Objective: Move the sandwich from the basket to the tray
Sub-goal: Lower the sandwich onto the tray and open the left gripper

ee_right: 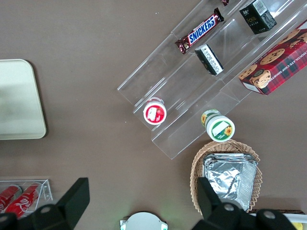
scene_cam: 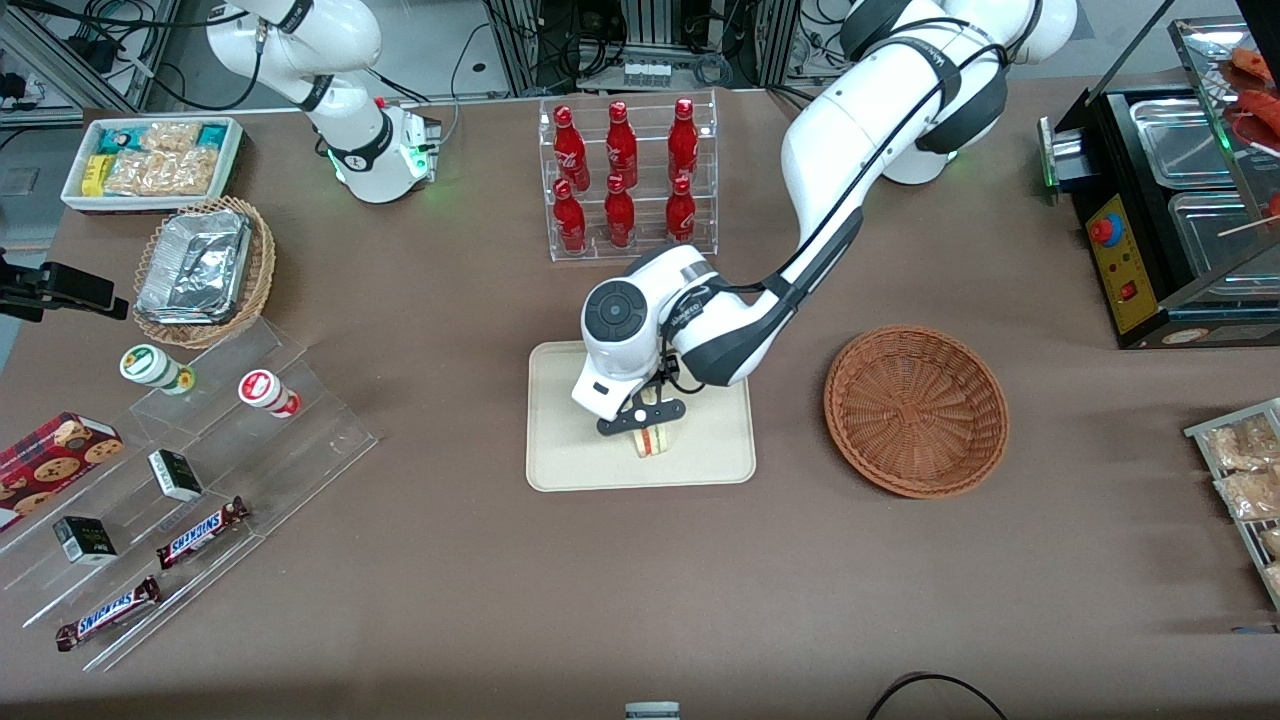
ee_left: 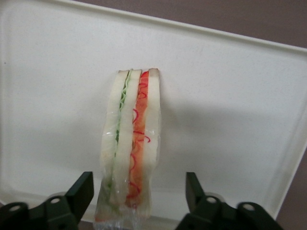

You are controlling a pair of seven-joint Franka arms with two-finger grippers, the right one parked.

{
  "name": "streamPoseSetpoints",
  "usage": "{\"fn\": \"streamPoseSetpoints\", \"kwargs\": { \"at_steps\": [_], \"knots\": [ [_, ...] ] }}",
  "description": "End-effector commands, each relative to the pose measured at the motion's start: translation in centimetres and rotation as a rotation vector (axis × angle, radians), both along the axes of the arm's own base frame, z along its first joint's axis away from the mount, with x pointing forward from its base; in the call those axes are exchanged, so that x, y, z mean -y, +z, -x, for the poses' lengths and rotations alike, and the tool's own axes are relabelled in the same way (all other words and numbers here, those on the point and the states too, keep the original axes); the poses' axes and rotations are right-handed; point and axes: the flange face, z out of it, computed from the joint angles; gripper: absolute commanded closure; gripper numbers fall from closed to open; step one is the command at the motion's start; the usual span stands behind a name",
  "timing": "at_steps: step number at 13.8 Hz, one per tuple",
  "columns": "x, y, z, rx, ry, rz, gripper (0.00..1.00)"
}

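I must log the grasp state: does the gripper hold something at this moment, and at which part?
Nothing is held. The gripper is open over the tray, its fingers apart from both sides of the sandwich, which stands on the tray.

The scene is lit evenly and brightly from overhead, and soft shadows are cast beneath the working arm onto the tray (scene_cam: 560,455). In the left wrist view the tray is nearly washed out, a faint shadow falls toward 3 o'clock of the sandwich (ee_left: 129,143), and the gripper (ee_left: 139,201) is slightly blurred. Glare is seen on the foil containers (scene_cam: 195,265).
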Motion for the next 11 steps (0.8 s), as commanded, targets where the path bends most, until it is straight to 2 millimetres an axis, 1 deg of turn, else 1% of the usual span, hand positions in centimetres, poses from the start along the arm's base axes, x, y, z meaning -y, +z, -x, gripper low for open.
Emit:
{"fn": "streamPoseSetpoints", "kwargs": {
  "at_steps": [1, 3, 6, 8, 9, 10, 11],
  "knots": [
    [-0.2, 4.3, 0.1, 0.007, 0.011, -0.016, 0.00],
    [-0.5, 6.8, 0.1, 0.024, 0.009, -0.017, 0.00],
    [-1.1, 9.4, 0.0, 0.041, 0.007, -0.021, 0.00],
    [-1.8, 12.1, 0.1, 0.058, 0.003, -0.030, 0.00],
    [-2.2, 13.3, 0.2, 0.072, -0.008, -0.047, 0.00],
    [-2.9, 14.1, -0.1, 0.070, -0.039, -0.053, 0.00],
    [-4.7, 14.7, -1.2, 0.056, -0.051, -0.058, 0.00]
  ]
}}
